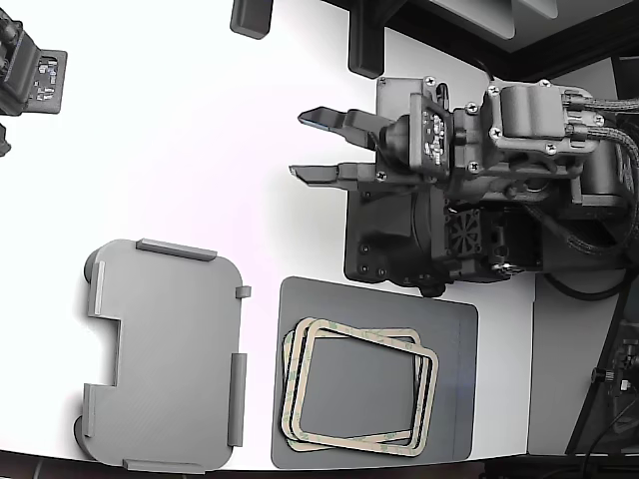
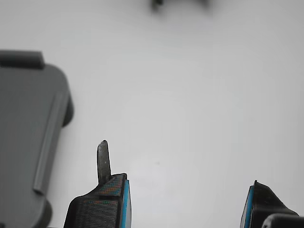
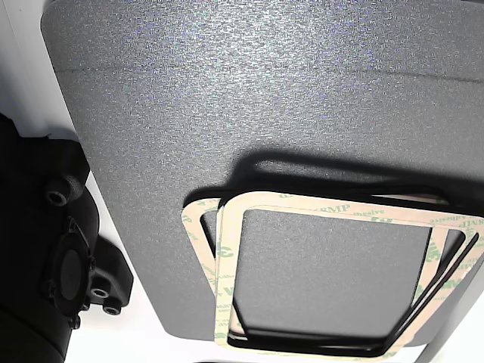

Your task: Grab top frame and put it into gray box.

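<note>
A stack of cream-beige frames lies on a darker gray flat sheet (image 1: 454,339) at the lower middle of the exterior view. The top frame (image 1: 361,335) sits slightly askew on the ones below; it also shows in the other view (image 3: 227,257). The light gray box (image 1: 165,354) lies on the white table at the exterior view's left of the stack; its corner shows in the wrist view (image 2: 23,123). My gripper (image 1: 318,146) is open and empty, behind the stack and apart from it, fingers pointing toward the exterior view's left. Its fingertips (image 2: 114,194) show in the wrist view over bare table.
A second dark arm part (image 1: 30,70) sits at the exterior view's upper left corner. The arm's black base (image 1: 439,239) stands just behind the sheet. The table's front edge runs close below the box and the sheet.
</note>
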Tool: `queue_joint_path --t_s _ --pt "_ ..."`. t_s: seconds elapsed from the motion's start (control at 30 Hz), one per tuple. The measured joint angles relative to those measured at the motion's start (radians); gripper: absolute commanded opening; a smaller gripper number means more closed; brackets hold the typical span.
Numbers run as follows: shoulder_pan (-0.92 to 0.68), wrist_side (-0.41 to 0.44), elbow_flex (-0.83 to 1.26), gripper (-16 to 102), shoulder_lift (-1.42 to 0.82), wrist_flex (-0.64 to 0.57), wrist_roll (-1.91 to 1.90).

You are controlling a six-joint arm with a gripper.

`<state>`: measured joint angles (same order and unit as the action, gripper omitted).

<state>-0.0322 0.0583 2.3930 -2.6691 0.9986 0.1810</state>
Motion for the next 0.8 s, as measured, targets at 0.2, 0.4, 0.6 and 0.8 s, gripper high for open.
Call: queue_joint_path --t_s 0.2,0.4,0.6,0.8 --pt "-0.058 -0.038 -0.1 98 0.052 0.095 0.502" --pt "-0.169 -0.043 -0.247 100 0.187 0.25 0.985" --pt "-0.305 -0.032 -0.351 97 0.293 0.359 1.402" --pt "-0.46 -0.026 -0.48 89 0.413 0.465 1.592"
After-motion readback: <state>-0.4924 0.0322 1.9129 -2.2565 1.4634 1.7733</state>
